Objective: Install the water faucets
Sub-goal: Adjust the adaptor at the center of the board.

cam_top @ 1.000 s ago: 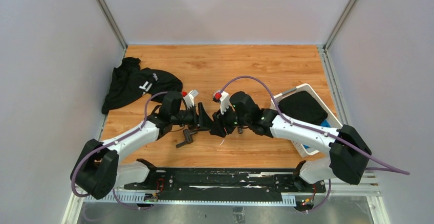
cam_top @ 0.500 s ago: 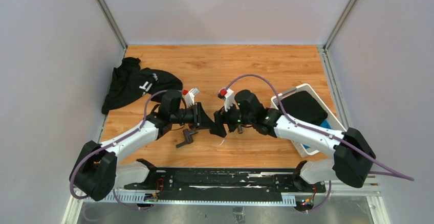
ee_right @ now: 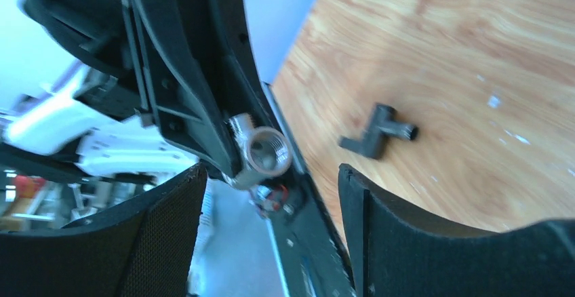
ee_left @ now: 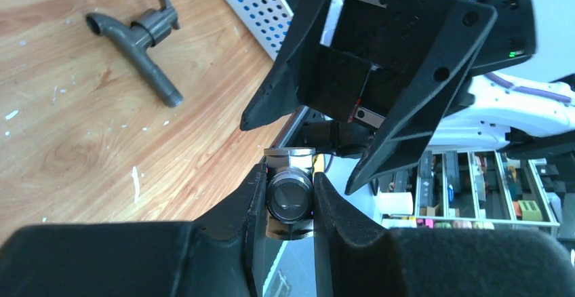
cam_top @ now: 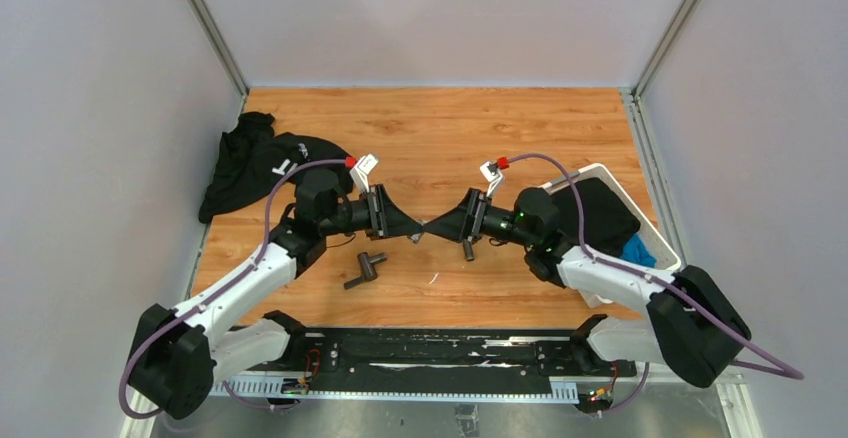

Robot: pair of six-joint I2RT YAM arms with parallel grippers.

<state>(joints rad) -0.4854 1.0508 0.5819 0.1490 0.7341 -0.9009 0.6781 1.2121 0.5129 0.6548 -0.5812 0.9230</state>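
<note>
My left gripper point(ee_left: 290, 199) is shut on a small silver-grey tee fitting point(ee_left: 290, 201) and holds it in the air above the middle of the table. The same fitting point(ee_right: 261, 151) shows its threaded mouth in the right wrist view, pinched by the left fingers point(ee_right: 203, 107). My right gripper point(ee_right: 271, 205) faces it, open, a short way back, touching nothing. From above, the left gripper point(cam_top: 416, 232) and right gripper point(cam_top: 440, 226) point tip to tip. A T-shaped faucet piece point(cam_top: 365, 268) point(ee_right: 378, 131) lies on the wood. A faucet with a lever handle point(ee_left: 139, 36) point(cam_top: 468, 250) lies under the right wrist.
A black cloth garment point(cam_top: 262, 163) lies at the table's left rear. A white perforated basket point(cam_top: 598, 171) stands at the right with dark cloth and something blue in it. Grey walls close in the table on three sides.
The left gripper has shut on the tee fitting and the right gripper has opened off it. Both grippers have risen, staying over the middle of the table.
</note>
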